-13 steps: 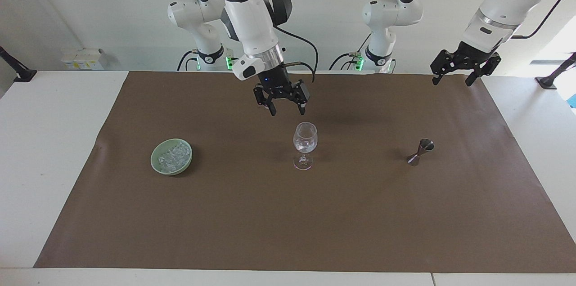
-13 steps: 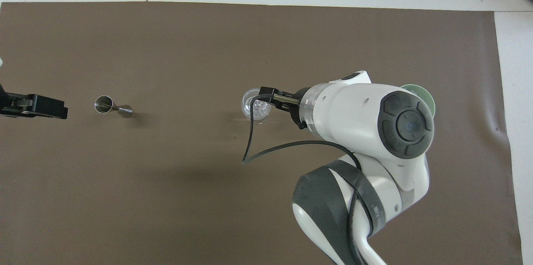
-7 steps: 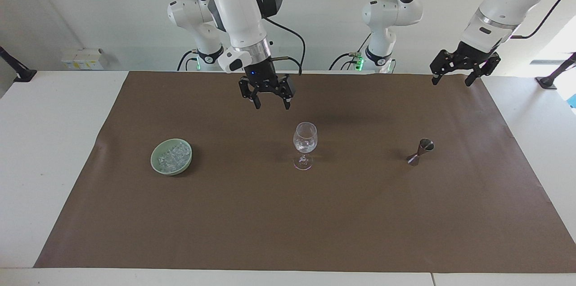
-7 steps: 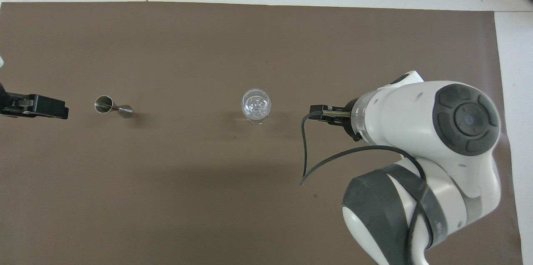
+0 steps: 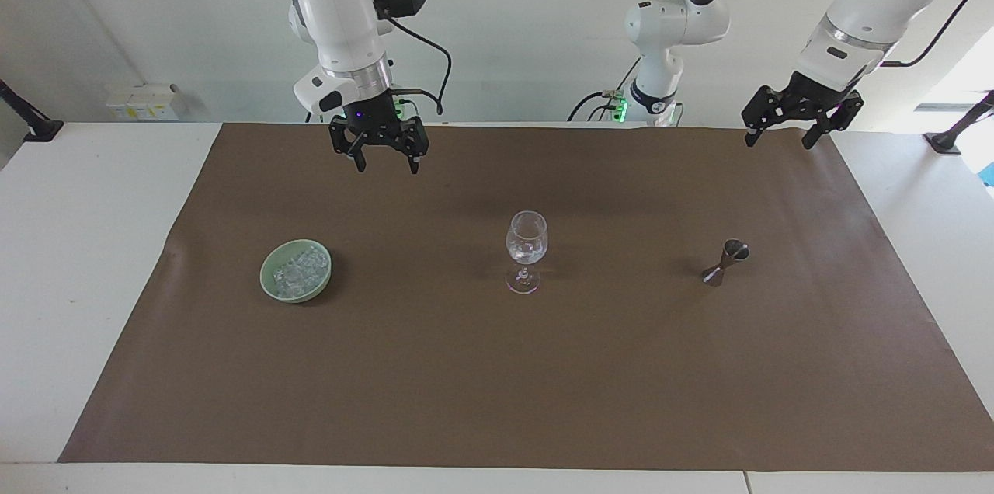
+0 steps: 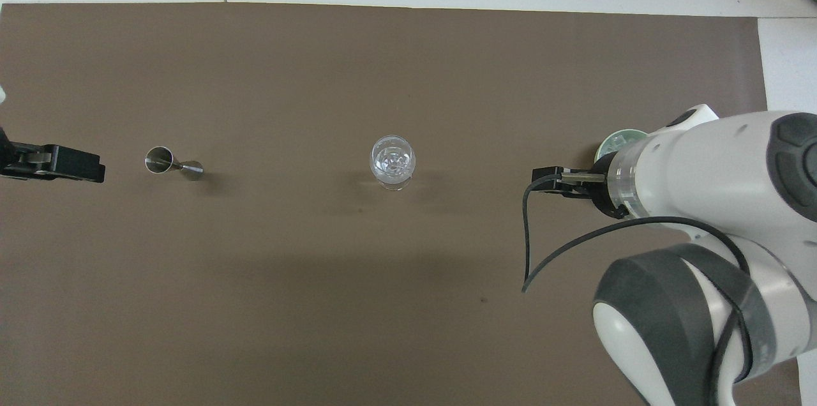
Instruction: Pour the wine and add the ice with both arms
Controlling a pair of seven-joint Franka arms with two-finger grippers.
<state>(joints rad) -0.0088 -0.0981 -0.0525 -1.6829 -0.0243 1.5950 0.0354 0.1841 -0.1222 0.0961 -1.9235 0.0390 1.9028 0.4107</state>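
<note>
A clear wine glass [image 5: 526, 245] [image 6: 392, 160] stands mid-mat with small glassy pieces in its bowl. The ice [image 5: 299, 267] is heaped in a pale green bowl [image 5: 269, 286] toward the right arm's end; in the overhead view the right arm covers most of that bowl [image 6: 622, 138]. My right gripper [image 5: 386, 166] hangs open and empty over the mat, between bowl and glass. My left gripper [image 5: 780, 143] [image 6: 64, 163] waits open and empty over the mat at the left arm's end. Wine is out of view.
A small metal jigger [image 5: 726, 261] [image 6: 169, 161] stands upright on the brown mat [image 5: 497, 385] toward the left arm's end. A black cable [image 6: 530, 246] loops down from the right wrist.
My right gripper rose away from above the wine glass and swung toward the bowl's end of the table, staying open. The left arm has not moved.
</note>
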